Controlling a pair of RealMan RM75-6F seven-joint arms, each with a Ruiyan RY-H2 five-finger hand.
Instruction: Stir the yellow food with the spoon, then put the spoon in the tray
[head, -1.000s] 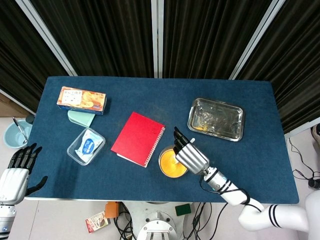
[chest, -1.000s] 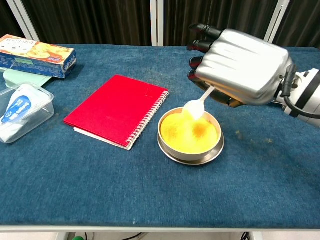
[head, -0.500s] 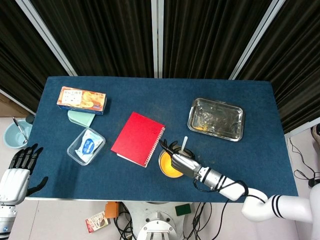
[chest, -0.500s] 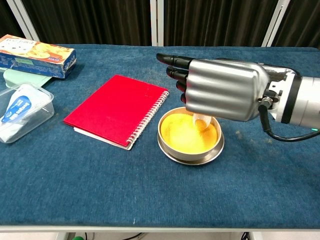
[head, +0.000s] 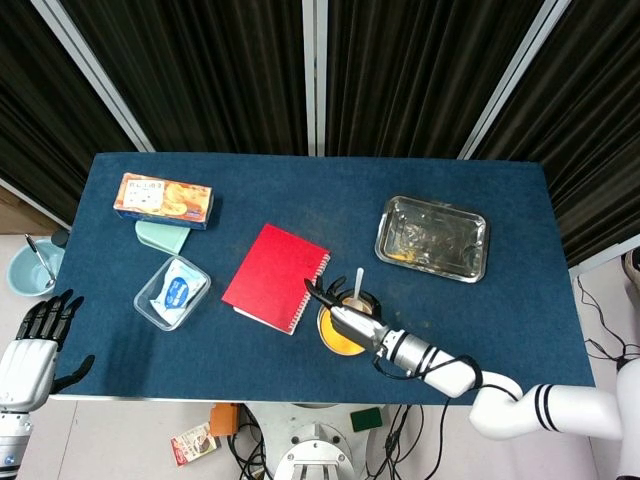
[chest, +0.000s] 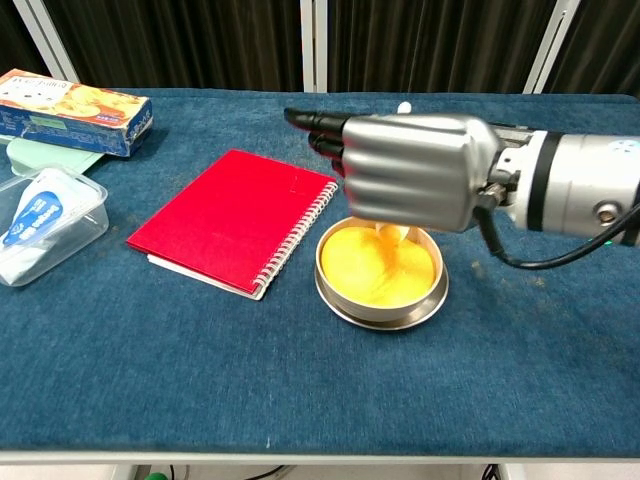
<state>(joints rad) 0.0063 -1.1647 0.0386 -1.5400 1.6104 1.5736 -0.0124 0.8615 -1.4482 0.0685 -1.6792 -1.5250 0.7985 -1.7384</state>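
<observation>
Spoon in the bowl, right hand around its handle

Bowl (chest: 382, 292) of yellow food (chest: 372, 275) is the landmark: a round metal dish near the front edge of the blue table (head: 500, 320). The right hand (chest: 405, 175) hovers directly over the bowl, knuckles toward the chest camera, dark fingertips (chest: 305, 121) stretched out to the left above the bowl's rim. It grips the white spoon (head: 358, 284): in the head view the handle rises upright behind the hand, above the far side of the bowl, and in the chest view the handle's tip peeks over the top of the hand while the lower end dips into the yellow food beneath the palm.

Touching or nearly touching the bowl's left rim lies a red notebook (chest: 236, 216), its wire spiral facing the bowl. The metal tray (head: 432, 238) sits behind the bowl and to its right, well apart from it, with some yellow smears inside. Far to the left of the bowl stand a clear plastic box (head: 172, 292) with a blue-and-white packet in it, a pale green object (head: 161, 236) behind that, and a printed carton (head: 163, 200) behind that again.

The left hand (head: 38, 345) hangs off the table's front left corner, far from the bowl, fingers spread and holding nothing
</observation>
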